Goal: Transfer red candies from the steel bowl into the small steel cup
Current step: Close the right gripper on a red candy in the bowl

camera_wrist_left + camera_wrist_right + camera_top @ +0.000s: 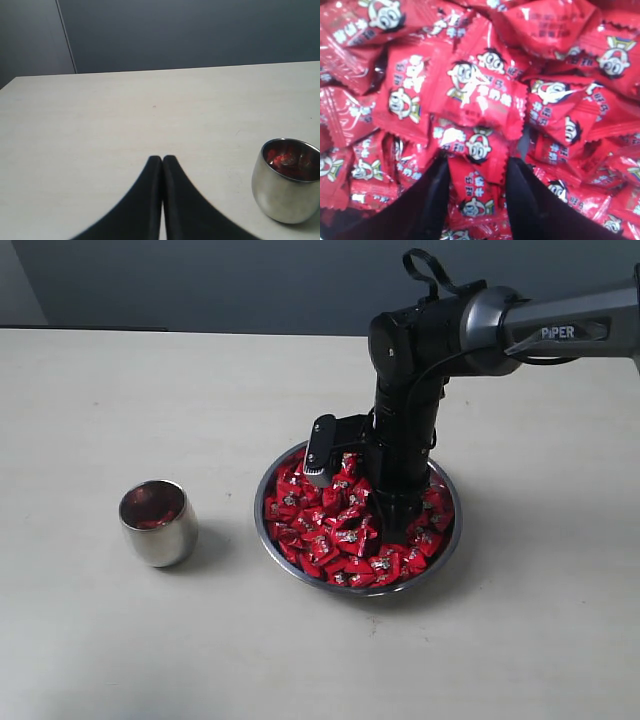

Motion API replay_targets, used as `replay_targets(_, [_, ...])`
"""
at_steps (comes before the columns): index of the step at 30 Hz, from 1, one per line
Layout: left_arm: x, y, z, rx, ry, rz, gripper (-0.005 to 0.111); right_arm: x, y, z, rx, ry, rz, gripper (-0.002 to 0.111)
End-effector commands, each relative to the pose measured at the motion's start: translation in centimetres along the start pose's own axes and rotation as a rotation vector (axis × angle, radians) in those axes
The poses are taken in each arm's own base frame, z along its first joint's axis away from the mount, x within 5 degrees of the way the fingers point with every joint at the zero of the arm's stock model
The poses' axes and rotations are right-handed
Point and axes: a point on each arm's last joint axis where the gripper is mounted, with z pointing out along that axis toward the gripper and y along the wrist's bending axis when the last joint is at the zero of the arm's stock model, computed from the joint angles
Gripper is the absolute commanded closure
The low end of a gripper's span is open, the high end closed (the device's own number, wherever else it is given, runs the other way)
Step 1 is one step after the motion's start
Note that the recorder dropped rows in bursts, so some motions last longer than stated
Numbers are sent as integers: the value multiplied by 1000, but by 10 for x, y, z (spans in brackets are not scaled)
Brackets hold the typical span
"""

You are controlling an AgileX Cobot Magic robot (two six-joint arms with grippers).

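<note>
The wide steel bowl sits mid-table, heaped with red candies in shiny wrappers printed with a cartoon face. My right gripper points straight down into the heap. In the right wrist view its jaws stand open, pushed in among the candies, with one red candy lying between the two black fingers. The small steel cup stands left of the bowl and holds a few red candies. My left gripper hovers shut and empty over bare table, the cup beside it.
The right arm reaches in from the right edge above the bowl. A pale tabletop spreads around the bowl and cup, and a dark wall runs behind its far edge.
</note>
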Motion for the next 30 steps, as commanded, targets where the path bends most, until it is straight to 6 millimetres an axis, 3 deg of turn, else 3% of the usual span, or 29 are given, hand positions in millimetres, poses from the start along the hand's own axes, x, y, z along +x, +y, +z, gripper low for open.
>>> replay_targets(1, [1, 0, 0, 0, -3, -5, 106, 0, -1, -2, 0, -5, 4, 71])
replay_targets(8, [1, 0, 0, 0, -3, -5, 106, 0, -1, -2, 3, -7, 12, 74])
replay_targets(13, [1, 0, 0, 0, -3, -5, 106, 0, -1, -2, 2, -5, 11, 97])
replay_targets(16, [1, 0, 0, 0, -3, -5, 106, 0, -1, -2, 2, -3, 10, 103])
replay_targets(26, [1, 0, 0, 0, -3, -5, 106, 2, -2, -2, 9, 10, 2, 103])
replay_targets(30, [1, 0, 0, 0, -3, -5, 106, 2, -1, -12, 31, -3, 1, 103])
